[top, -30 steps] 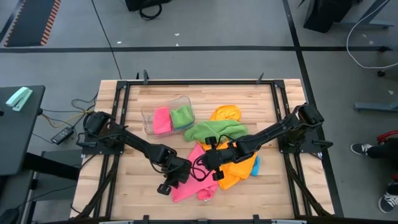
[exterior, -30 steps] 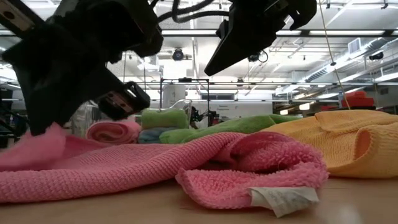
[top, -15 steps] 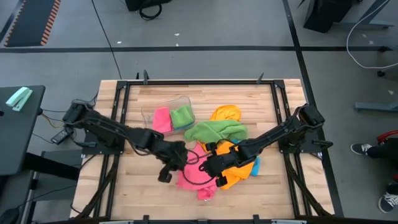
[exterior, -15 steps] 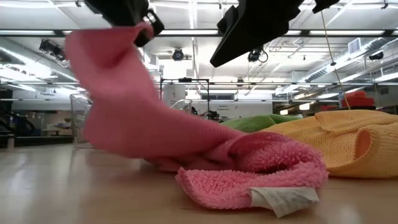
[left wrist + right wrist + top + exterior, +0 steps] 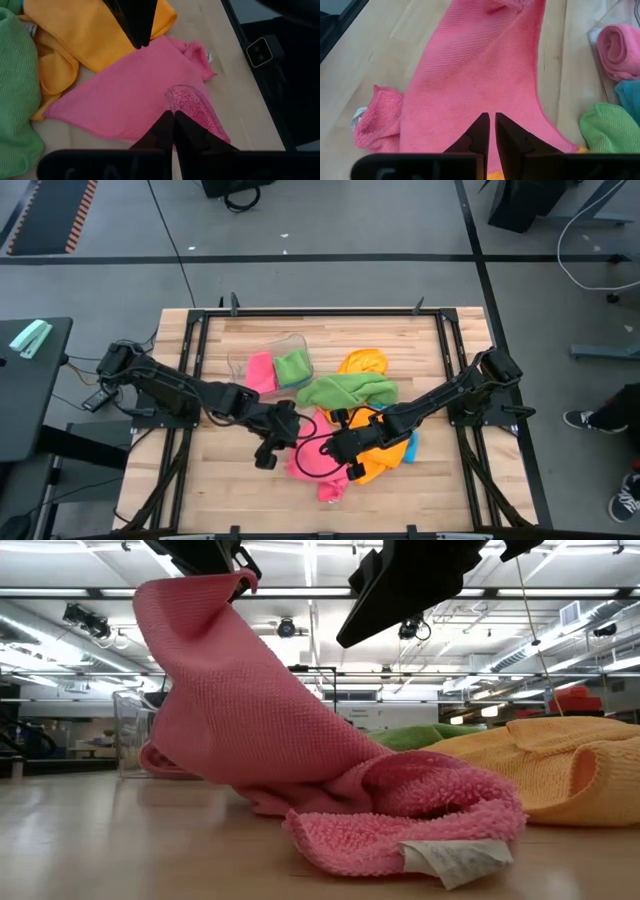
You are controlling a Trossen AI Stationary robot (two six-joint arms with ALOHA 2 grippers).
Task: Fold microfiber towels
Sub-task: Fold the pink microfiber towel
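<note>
Pinching one corner of the pink towel (image 5: 318,463) aloft, the closed left tool (image 5: 283,420) holds it mid-desk; its length trails toward the near edge, under the nearly closed right tool (image 5: 338,443).

Pink towel (image 5: 250,730), one corner raised

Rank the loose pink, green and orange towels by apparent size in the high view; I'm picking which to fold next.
1. Orange towel, though partly covered, so unsure against green.
2. Green towel.
3. Pink towel, bunched while lifted.
</note>
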